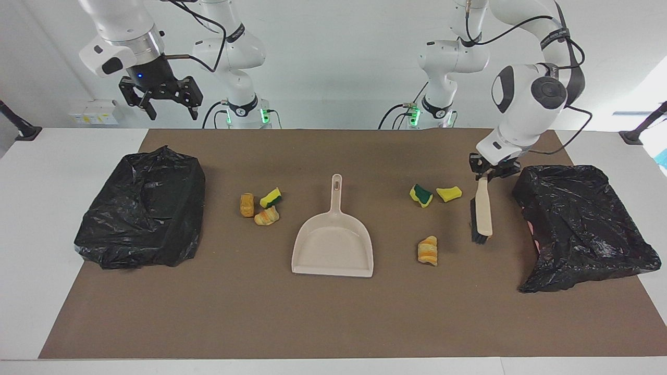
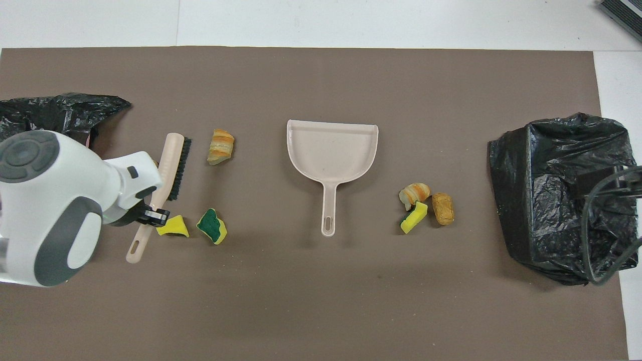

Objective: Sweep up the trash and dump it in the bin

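My left gripper (image 1: pixel 489 173) (image 2: pixel 152 213) is shut on the handle of a beige brush (image 1: pixel 483 210) (image 2: pixel 173 165). The brush hangs bristles-down low over the mat, beside the black-bagged bin (image 1: pixel 581 224) at the left arm's end. Trash lies close by: two yellow-green sponge chunks (image 1: pixel 421 195) (image 1: pixel 448 194) and a striped croissant piece (image 1: pixel 428 250) (image 2: pixel 220 146). The beige dustpan (image 1: pixel 333 247) (image 2: pixel 331 148) lies mid-mat, handle toward the robots. Three more trash pieces (image 1: pixel 260 205) (image 2: pixel 426 205) cluster toward the right arm's end. My right gripper (image 1: pixel 161 100) waits open, high above the table's edge.
A second black-bagged bin (image 1: pixel 140 208) (image 2: pixel 556 190) stands at the right arm's end of the brown mat (image 1: pixel 333 317). A black cable (image 2: pixel 597 220) hangs over it in the overhead view.
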You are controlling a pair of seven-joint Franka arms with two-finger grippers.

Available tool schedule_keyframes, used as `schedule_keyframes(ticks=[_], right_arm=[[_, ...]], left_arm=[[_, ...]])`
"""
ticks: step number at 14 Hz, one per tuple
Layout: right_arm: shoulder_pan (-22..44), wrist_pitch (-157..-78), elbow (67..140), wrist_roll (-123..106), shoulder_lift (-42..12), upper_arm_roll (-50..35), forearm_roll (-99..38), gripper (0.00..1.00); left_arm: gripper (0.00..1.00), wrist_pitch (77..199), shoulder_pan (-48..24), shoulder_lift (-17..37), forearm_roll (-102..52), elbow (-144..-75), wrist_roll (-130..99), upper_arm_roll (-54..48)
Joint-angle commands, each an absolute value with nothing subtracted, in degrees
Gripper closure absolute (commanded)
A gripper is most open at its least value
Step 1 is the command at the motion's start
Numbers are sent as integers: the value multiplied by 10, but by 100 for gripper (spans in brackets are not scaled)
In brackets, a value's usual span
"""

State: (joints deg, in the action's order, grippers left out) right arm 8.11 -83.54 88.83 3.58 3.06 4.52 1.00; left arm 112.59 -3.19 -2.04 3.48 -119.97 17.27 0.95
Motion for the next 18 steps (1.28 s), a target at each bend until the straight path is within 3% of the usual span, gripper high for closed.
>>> schedule_keyframes(ticks=[1, 5, 10, 15, 18], right_arm=[[139, -880, 894, 138, -10, 36, 3, 0], [215, -976, 891, 270, -102, 36, -58, 0], [282, -1098, 897, 341, -195, 32, -83, 0], [343, -1192, 978, 340, -215, 30, -88, 0], [345, -1194, 1000, 330, -209, 30, -88, 0]], left_arm=[[100, 1173, 23, 10, 51, -1196, 240, 1], [100, 1200, 47, 34, 54, -1215, 266, 1], [100, 1157, -21, -5, 55, -1286, 266, -1], [100, 1099, -176, -33, 55, -1303, 265, -1], [100, 1100, -204, -29, 54, -1292, 257, -1]])
